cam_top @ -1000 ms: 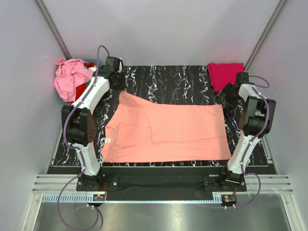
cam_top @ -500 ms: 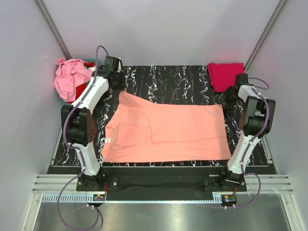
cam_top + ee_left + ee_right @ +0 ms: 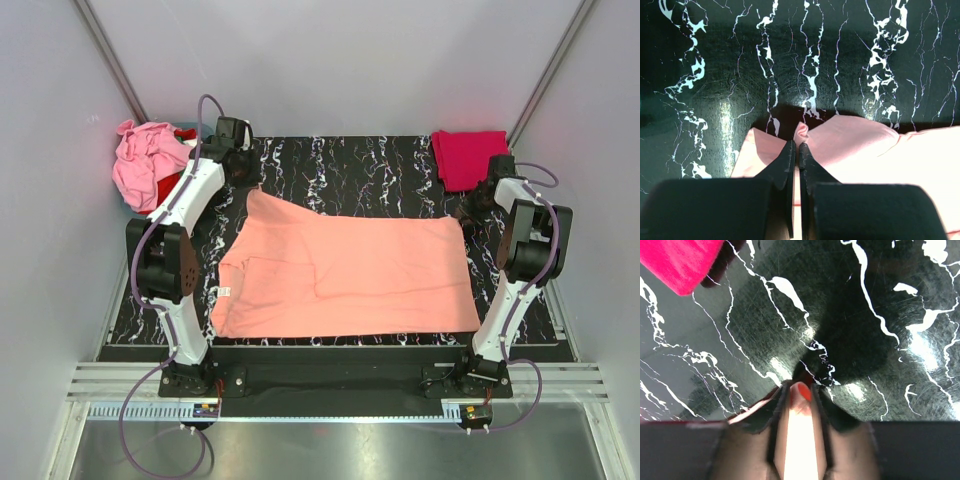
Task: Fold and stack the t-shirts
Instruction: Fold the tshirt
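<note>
A salmon-orange t-shirt [image 3: 350, 275] lies spread flat across the black marbled table [image 3: 350, 165]. My left gripper [image 3: 250, 185] is shut on its far left corner; the left wrist view shows the pinched cloth [image 3: 855, 145] between the fingers [image 3: 785, 162]. My right gripper [image 3: 466, 212] is closing on the shirt's far right corner; cloth [image 3: 800, 395] shows between its fingers [image 3: 827, 407]. A folded crimson-pink t-shirt [image 3: 466, 155] lies at the far right corner and also shows in the right wrist view [image 3: 682, 262].
A heap of light pink [image 3: 145, 160] and red [image 3: 172, 186] shirts sits off the table's far left corner. Grey walls close in on three sides. The table's near edge [image 3: 340, 345] runs between the arm bases.
The left gripper has stayed in place, still holding the shirt's far left corner; the right has been closing on the far right corner. The shirt lies much as before.
</note>
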You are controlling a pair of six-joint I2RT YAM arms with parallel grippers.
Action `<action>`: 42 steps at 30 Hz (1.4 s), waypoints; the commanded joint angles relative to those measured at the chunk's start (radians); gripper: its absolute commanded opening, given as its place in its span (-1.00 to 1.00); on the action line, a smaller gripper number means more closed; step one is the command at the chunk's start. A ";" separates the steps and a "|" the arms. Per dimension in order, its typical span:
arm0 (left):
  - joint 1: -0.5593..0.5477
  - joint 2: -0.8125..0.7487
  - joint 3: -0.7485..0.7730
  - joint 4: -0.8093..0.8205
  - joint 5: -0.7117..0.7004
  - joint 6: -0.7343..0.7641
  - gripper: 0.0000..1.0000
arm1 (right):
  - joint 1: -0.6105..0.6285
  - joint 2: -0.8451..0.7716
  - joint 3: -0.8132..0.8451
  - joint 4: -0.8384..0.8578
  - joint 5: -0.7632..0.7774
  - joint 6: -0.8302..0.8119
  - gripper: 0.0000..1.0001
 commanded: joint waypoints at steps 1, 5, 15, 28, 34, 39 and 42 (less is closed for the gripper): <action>0.008 -0.050 0.000 0.037 0.018 -0.010 -1.00 | -0.004 -0.011 -0.010 0.011 0.007 -0.011 -0.49; 0.010 -0.048 0.000 0.038 0.018 -0.010 -1.00 | -0.004 -0.010 -0.011 0.008 0.004 -0.016 -0.75; 0.010 -0.047 0.000 0.038 0.014 -0.009 -1.00 | -0.004 -0.039 -0.010 0.001 0.008 -0.013 -1.00; 0.005 -0.064 -0.040 0.086 0.014 0.007 -1.00 | -0.004 -0.226 -0.115 0.019 -0.008 0.064 -1.00; -0.023 -0.105 -0.092 0.152 0.023 0.045 -1.00 | -0.004 -0.304 -0.184 0.028 -0.030 0.070 -1.00; -0.046 -0.151 -0.112 0.176 0.005 0.074 -1.00 | -0.004 -0.352 -0.233 0.033 -0.044 0.073 -1.00; -0.056 -0.177 -0.121 0.182 -0.002 0.080 -1.00 | -0.005 -0.375 -0.255 0.033 -0.048 0.078 -1.00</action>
